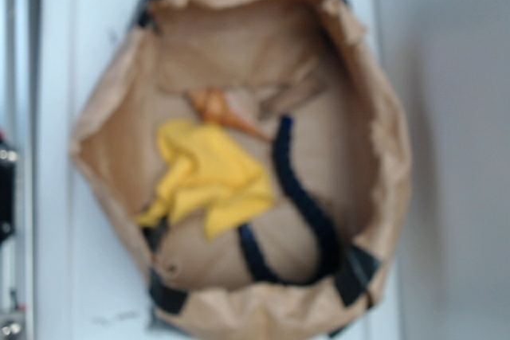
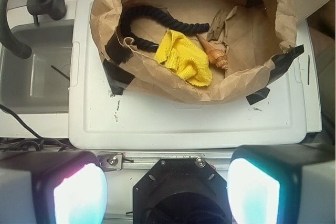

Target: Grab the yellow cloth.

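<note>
Hand [image 2: 167, 182] spread wide, well short of yellow cloth [image 2: 185, 57] inside paper bag [image 2: 173, 88] beyond.

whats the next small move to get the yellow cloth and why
Probably advance the gripper over the paper bag's rim toward the yellow cloth. The open fingers are well short of it, and the cloth lies inside the bag between the navy rope and seashell.

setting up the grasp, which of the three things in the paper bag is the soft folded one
The yellow cloth, crumpled between the dark rope and the orange-tan seashell; those two look firm.
</note>
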